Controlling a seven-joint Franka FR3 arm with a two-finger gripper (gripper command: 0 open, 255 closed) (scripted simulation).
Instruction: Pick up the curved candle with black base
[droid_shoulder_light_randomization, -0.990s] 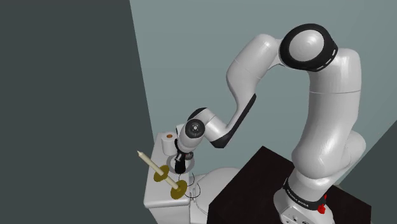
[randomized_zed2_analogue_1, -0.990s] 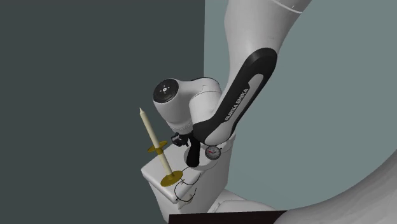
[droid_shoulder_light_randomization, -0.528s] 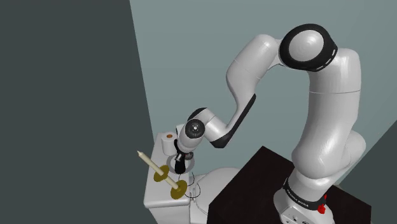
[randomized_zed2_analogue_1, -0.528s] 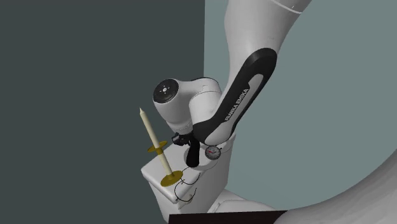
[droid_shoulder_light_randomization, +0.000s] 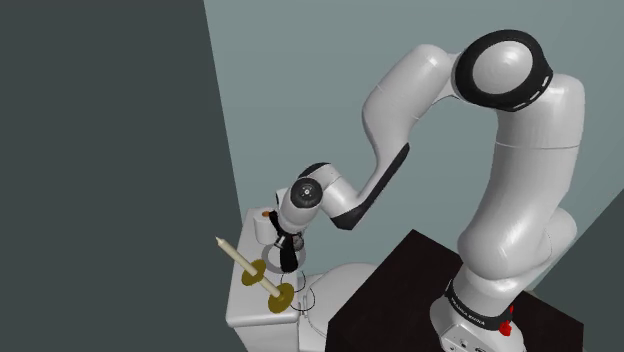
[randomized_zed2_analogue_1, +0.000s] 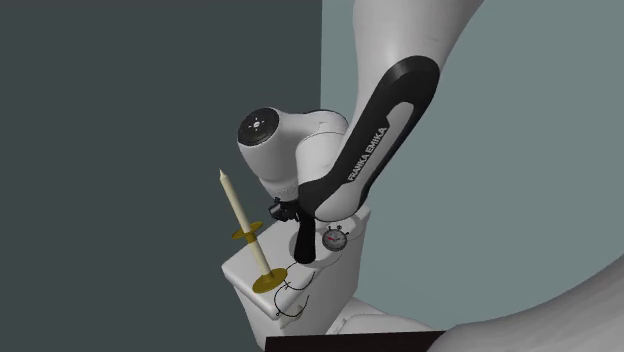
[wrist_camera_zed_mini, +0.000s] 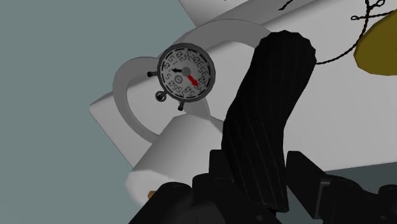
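Gripper (wrist_camera_zed_mini: 261, 164) was clamped on the curved candle (wrist_camera_zed_mini: 275, 95), with one black finger pressed against each side of it. The candle was drawn all black and ribbed, and it bent away from the fingers toward its far end.

In the second exterior view the curved candle (randomized_zed2_analogue_1: 303, 245) hung under the wrist, just over the top of a white box-shaped fixture (randomized_zed2_analogue_1: 240, 275). Couldn't tell whether its low end touched that top.

A small round clock (wrist_camera_zed_mini: 186, 72) with a grey face and a red hand was just beside the candle. It lay on the second exterior view's right of it.

On the other side stood a straight cream candle (randomized_zed2_analogue_1: 236, 210) on a gold holder (randomized_zed2_analogue_1: 268, 282) with two discs. It was tilted and apart from the gripper. A thin black wire loop (randomized_zed2_analogue_1: 291, 297) lay next to the holder's base.

In the shoulder view a white roll (droid_shoulder_light_randomization: 264, 222) with a brownish top sat on the fixture, right by the wrist.

The white arm (droid_shoulder_light_randomization: 515, 190) reached up from the dark-topped stand (droid_shoulder_light_randomization: 420, 275) at lower right, then bent down and left to the fixture. Behind it were a dark grey wall (droid_shoulder_light_randomization: 100, 150) and a lighter blue-grey wall (droid_shoulder_light_randomization: 300, 80).
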